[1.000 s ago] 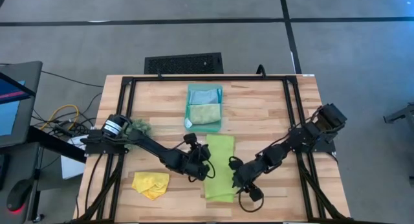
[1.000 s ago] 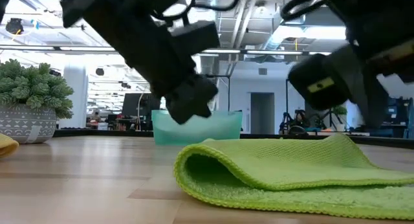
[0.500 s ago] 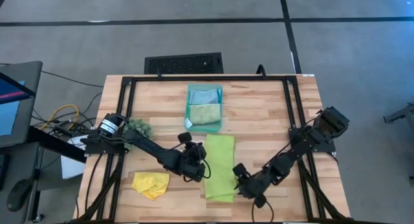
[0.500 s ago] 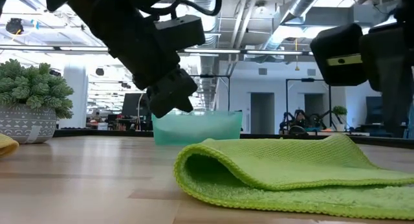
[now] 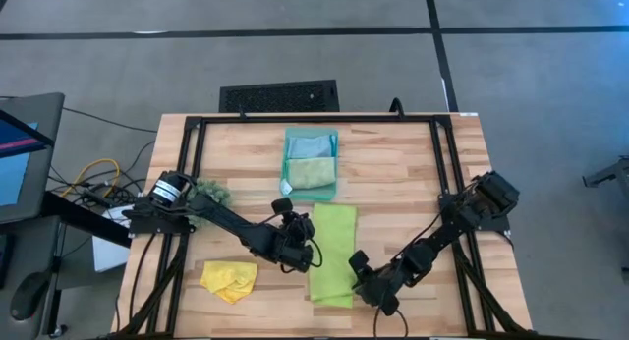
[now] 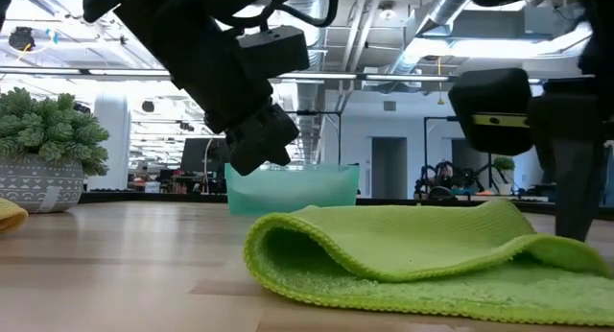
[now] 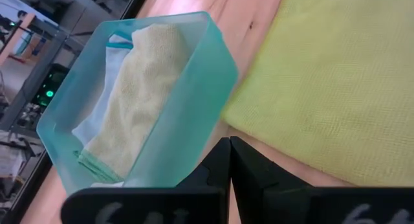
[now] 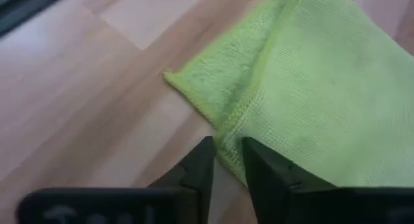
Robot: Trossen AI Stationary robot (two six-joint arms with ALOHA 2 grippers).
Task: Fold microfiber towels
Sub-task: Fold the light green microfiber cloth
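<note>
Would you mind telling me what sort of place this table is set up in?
Probably a robotics lab inside an open-plan office or workshop. The low view shows exposed ceiling ducts and strip lights beyond the wooden table, and the high view shows a monitor with loose cables beside it.

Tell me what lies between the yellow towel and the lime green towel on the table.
In the high view, the left gripper, shut, hangs between the yellow towel and the lime green towel, over bare wooden table.
</note>
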